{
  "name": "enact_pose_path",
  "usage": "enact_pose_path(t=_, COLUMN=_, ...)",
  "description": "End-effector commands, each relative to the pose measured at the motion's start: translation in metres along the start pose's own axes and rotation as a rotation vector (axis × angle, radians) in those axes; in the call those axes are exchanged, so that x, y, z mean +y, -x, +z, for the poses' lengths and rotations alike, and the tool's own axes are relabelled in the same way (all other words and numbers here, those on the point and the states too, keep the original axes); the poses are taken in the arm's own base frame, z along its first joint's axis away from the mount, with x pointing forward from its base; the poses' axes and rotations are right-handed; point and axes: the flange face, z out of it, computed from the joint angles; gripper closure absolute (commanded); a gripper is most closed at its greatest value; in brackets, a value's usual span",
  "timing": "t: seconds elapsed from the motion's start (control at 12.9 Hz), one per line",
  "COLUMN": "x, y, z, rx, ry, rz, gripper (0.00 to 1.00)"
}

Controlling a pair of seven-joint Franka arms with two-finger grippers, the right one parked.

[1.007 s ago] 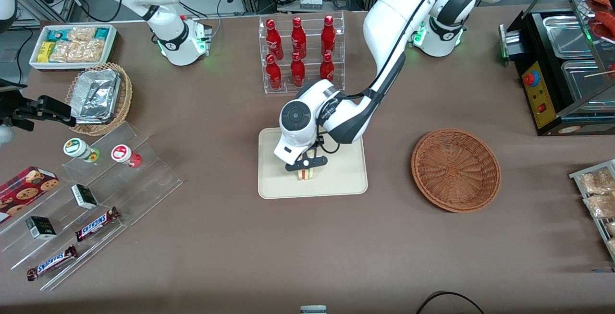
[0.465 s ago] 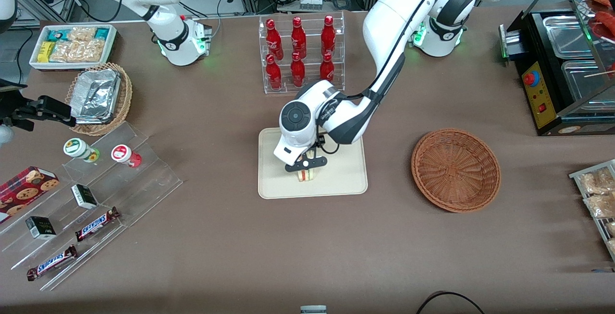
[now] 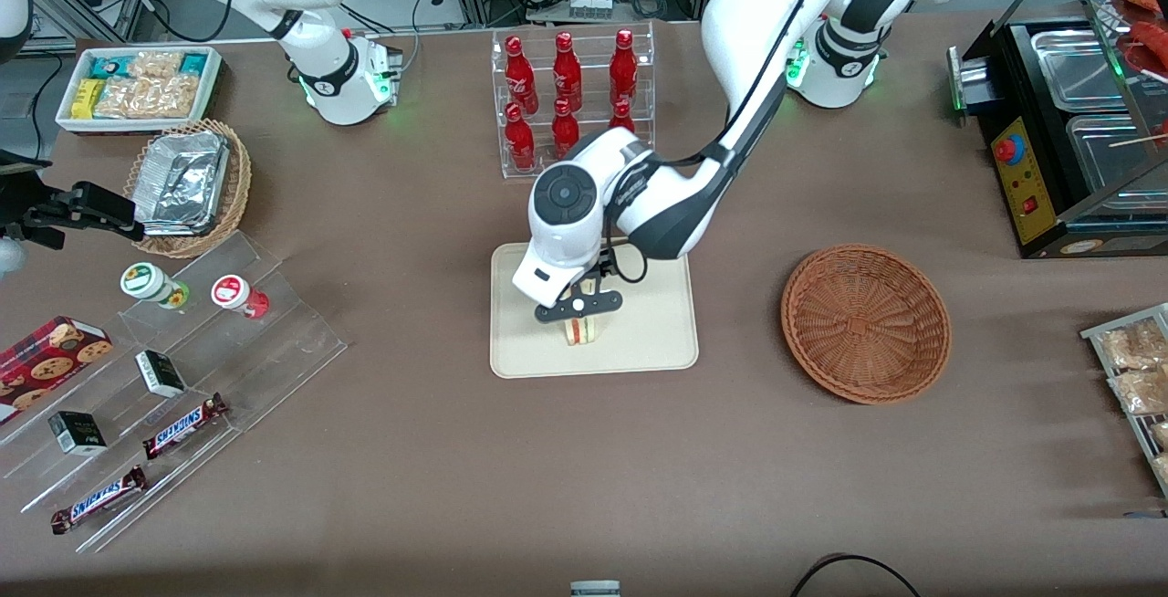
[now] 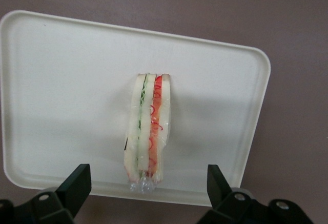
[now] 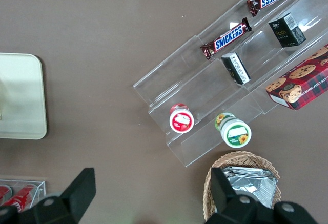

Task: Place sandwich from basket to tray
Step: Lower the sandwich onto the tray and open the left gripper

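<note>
One triangular pale-bread sandwich (image 4: 147, 131) stands on its edge on the cream rectangular plastic tray (image 4: 61, 80). Wrist view shows the left gripper (image 4: 148, 188) spread wide above it, fingers (image 4: 77, 183) clear of both faces, gripping nothing. Front view alone shows the round reddish-brown wicker basket (image 3: 865, 321) well apart, toward the working arm's end.

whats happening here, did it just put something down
The left arm's gripper hangs open just above the sandwich, which stands on its edge on the cream tray. In the wrist view the fingers sit wide apart on either side of the sandwich without touching it. The reddish-brown wicker basket, toward the working arm's end of the table, has nothing in it. So the sandwich appears placed and released.
</note>
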Motion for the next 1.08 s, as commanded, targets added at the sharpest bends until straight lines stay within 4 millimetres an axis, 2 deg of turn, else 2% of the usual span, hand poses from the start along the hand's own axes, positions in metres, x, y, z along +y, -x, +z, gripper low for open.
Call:
enact_pose_path(t=0.0, x=-0.017, y=-0.008, z=-0.042, rx=-0.001, ry=0.005, rz=-0.026, gripper=0.0)
enact_pose_path(t=0.15, x=-0.026, y=-0.007, z=-0.076, rx=0.01, ry=0.007, rz=-0.033, gripper=0.0)
enact_pose_path(t=0.31, x=-0.058, y=-0.032, z=-0.109, rx=0.015, ry=0.013, rz=-0.083, gripper=0.0)
enact_pose_path(t=0.46, x=-0.081, y=-0.046, z=-0.116, rx=0.007, ry=-0.002, rz=-0.067, gripper=0.0)
enact_pose_path(t=0.62, x=-0.125, y=-0.068, z=-0.127, rx=0.005, ry=-0.008, rz=-0.052, gripper=0.0)
enact_pose_path(t=0.77, x=-0.16, y=-0.084, z=-0.144, rx=0.002, ry=-0.011, rz=0.004, gripper=0.0)
enact_pose_path(t=1.01, x=-0.221, y=-0.098, z=-0.16, rx=-0.023, ry=-0.036, rz=0.088, gripper=0.0)
